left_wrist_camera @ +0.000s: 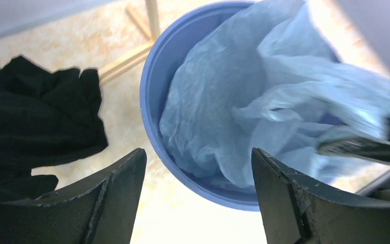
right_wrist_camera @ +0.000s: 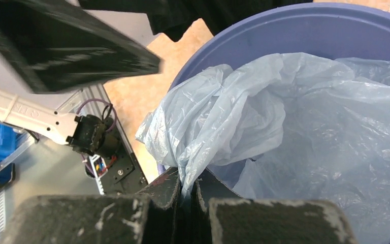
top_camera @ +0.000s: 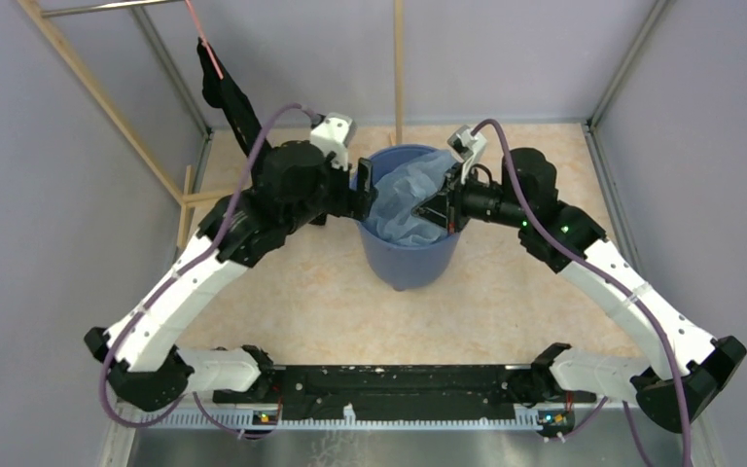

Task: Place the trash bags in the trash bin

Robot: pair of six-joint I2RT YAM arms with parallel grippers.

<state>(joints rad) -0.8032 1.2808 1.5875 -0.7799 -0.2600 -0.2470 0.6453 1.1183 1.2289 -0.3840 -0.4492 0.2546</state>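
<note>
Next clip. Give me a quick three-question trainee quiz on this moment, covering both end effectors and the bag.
1. Fill in: most of the trash bag lies ____ the trash bin.
2. True or false: the left end effector is shut on the trash bag.
3. What does the right end effector pinch? A) the trash bin's rim B) the trash bag C) nothing
Key: 1 inside; 2 false, its jaws stand open and empty beside the rim; 3 B.
</note>
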